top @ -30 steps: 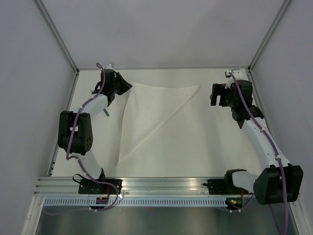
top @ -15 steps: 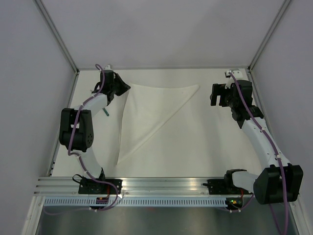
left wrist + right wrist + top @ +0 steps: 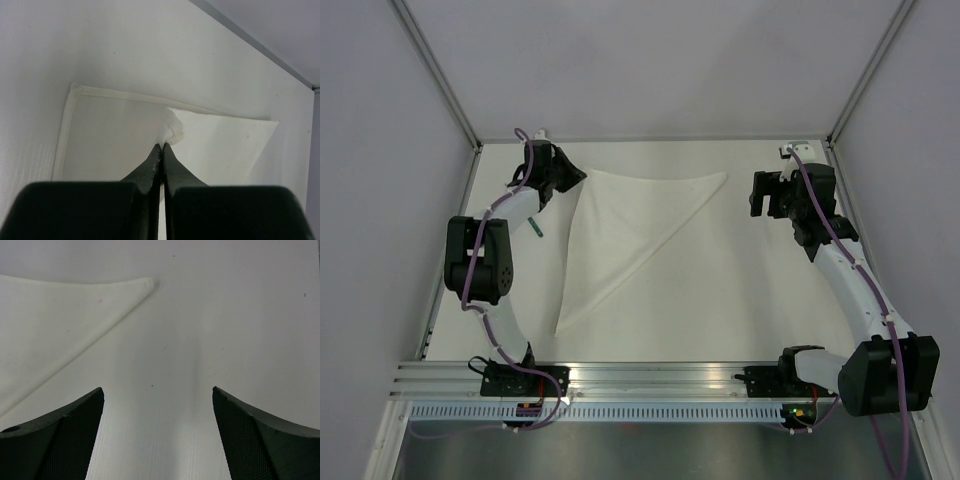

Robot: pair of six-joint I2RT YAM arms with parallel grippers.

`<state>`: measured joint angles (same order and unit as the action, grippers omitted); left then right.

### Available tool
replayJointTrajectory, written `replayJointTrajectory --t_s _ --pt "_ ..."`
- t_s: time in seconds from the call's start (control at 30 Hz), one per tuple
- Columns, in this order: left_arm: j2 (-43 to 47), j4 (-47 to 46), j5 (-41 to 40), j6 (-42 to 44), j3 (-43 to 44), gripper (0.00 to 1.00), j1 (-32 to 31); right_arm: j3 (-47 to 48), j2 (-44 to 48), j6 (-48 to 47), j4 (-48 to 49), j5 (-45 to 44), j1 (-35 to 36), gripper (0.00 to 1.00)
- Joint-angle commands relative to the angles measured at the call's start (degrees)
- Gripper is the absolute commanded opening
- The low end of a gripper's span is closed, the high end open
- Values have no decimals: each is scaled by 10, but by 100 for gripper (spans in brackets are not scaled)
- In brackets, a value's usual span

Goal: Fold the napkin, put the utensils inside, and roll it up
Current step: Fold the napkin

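The white napkin (image 3: 620,225) lies on the table folded into a triangle, one point toward the right and one toward the near left. My left gripper (image 3: 576,178) is at its far-left corner, shut on a small bunch of cloth; the left wrist view shows the fingertips (image 3: 162,146) pinching the napkin (image 3: 110,140) there, with the upper layer slightly lifted. My right gripper (image 3: 758,195) stands open just right of the napkin's right tip, nothing between its fingers (image 3: 157,390); that napkin tip (image 3: 75,315) lies ahead and to the left. A utensil's green handle is in view beside the left forearm.
The white table (image 3: 740,280) is walled by grey panels on three sides, with a metal rail (image 3: 650,375) along the near edge. The utensil's dark green handle shows beside the left forearm.
The left arm's elbow has crept slightly toward the back, and the napkin's near-left tip has shifted a little left. The right arm has not moved.
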<state>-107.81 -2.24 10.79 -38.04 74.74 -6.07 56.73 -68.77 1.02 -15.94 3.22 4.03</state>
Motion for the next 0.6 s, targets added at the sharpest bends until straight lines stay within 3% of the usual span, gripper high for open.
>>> replayJointTrajectory --t_s 0.0,0.57 --pt "-13 -1 14 -3 27 2 7 23 -4 -4 -9 -2 4 94" --pt "-67 -4 5 2 42 4 18 23 -8 -6 -9 -1 4 94"
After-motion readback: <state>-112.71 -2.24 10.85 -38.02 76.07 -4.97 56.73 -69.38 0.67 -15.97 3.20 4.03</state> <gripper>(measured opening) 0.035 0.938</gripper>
